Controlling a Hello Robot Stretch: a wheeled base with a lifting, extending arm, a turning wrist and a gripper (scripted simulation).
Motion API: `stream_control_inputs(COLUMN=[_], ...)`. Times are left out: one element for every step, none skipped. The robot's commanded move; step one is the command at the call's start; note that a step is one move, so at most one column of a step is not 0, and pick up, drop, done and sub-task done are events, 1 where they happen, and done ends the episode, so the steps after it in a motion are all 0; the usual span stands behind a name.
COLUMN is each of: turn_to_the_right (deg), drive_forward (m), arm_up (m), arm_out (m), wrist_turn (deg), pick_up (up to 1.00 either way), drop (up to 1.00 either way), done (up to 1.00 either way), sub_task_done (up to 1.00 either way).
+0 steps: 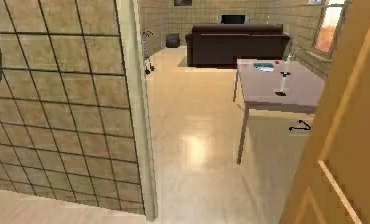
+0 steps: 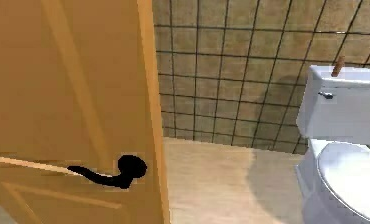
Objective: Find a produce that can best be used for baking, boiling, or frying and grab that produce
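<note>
No produce can be made out from here. Through the doorway in the forward view stands a pale table [image 1: 293,95] with a few small things on it: a blue and white item [image 1: 263,67], a thin upright bottle-like shape [image 1: 287,66] and a small dark item [image 1: 281,93].
A tiled wall [image 1: 63,100] takes the forward view's left, a wooden door [image 1: 343,150] its right. A dark sofa [image 1: 236,44] stands at the far end, and a small dark object [image 1: 300,126] lies on the floor. The arm side view has the door [image 2: 73,100] with a black handle [image 2: 118,171] and a white toilet [image 2: 338,130].
</note>
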Motion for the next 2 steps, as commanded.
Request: stream_control_inputs(turn_to_the_right=[0.0, 0.0], drive_forward=[1.00, 0.35], arm_up=[0.00, 0.00], arm_out=[0.00, 0.00], wrist_turn=[0.0, 0.0], pick_up=[0.00, 0.00], drop=[0.00, 0.00], done=[0.00, 0.00], sub_task_done=[0.00, 0.00])
